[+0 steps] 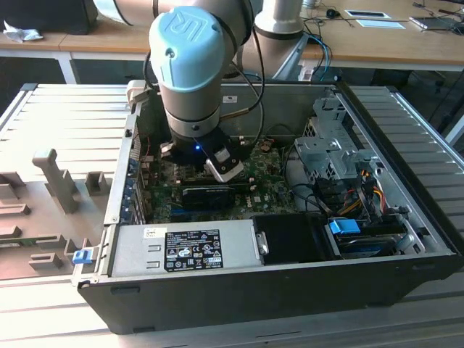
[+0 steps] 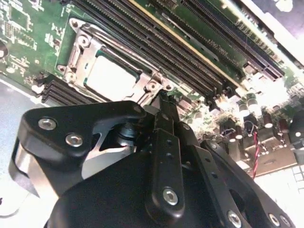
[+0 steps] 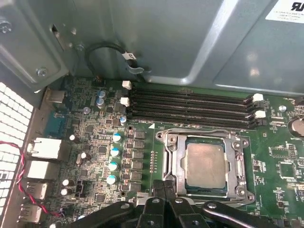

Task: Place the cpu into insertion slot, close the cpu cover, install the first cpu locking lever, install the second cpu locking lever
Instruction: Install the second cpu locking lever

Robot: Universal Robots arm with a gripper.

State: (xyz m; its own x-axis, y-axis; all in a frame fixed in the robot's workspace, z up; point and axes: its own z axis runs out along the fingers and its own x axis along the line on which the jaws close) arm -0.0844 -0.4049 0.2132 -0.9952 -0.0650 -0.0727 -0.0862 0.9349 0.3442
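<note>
1. Starting at the exterior view's left, a grey slatted table (image 1: 65, 116) carries moulded grey fixture blocks (image 1: 54, 177), and a blue clip (image 1: 81, 255) sits at the corner of the open computer case (image 1: 239, 297).
2. Hanging over the middle of the case, the arm's blue-capped wrist joint (image 1: 192, 65) points down at the green motherboard (image 1: 250, 181); the gripper (image 1: 225, 165) hovers low above it, just behind a long black card (image 1: 209, 194).
3. Nearer the camera, the silver power supply (image 1: 185, 248) with its label lies along the front wall.
4. Toward the exterior view's right stand a metal drive cage (image 1: 330, 148), bundled coloured cables (image 1: 362, 181) and a blue-tabbed drive (image 1: 346, 226).
5. In the first wrist view, small blue-topped capacitors (image 3: 114, 152) stand beside the insertion slot (image 3: 167, 156), with four dark memory slots (image 3: 190, 107) next to it.
6. The cpu (image 3: 205, 164) lies seated in the slot, its dull metal top showing through the cut-out of the cpu cover (image 3: 235, 164), which lies flat over it.
7. The gripper's black fingertips (image 3: 164, 183) are pressed together with nothing between them, right at the socket's edge; the second wrist view shows them (image 2: 164, 107) meeting just beside the cover's corner.
</note>
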